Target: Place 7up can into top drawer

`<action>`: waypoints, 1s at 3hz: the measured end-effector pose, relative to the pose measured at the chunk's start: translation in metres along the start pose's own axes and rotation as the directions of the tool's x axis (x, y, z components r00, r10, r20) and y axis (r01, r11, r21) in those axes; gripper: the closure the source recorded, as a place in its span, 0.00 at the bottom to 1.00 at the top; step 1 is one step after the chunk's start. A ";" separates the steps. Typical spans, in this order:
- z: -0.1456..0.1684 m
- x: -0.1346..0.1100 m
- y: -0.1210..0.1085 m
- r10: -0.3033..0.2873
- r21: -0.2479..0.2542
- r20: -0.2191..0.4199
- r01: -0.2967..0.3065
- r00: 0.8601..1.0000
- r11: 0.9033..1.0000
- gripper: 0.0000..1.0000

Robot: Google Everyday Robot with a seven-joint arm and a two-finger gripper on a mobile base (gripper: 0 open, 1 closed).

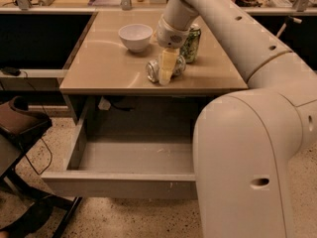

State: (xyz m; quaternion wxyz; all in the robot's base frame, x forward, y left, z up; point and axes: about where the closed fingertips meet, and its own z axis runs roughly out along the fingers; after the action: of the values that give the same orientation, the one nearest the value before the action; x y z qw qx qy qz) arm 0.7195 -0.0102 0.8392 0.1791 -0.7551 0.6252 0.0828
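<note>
Your gripper (167, 72) was down at the 7up can (153, 71), which lay on its side near the front edge of the worktop (99, 68). Whether it had clamped the can could not be told. The can looked likely to roll, so you needed a hold squarely across its body, clear of the green can (191, 44) just behind, before lifting toward the open top drawer (133, 157) below.

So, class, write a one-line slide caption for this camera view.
Gripper at the tipped-over silvery-white 7up can on the tan tabletop, wide grey metal top drawer open below.
</note>
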 end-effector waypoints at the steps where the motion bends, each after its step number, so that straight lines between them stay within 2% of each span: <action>1: 0.000 0.000 0.000 0.000 0.000 0.000 0.000 1.000 1.000 0.18; 3: 0.000 0.000 0.000 0.000 0.000 0.000 0.000 1.000 1.000 0.64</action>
State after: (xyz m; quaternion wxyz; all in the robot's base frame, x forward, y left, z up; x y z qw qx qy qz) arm 0.7195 -0.0102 0.8392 0.1791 -0.7551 0.6252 0.0828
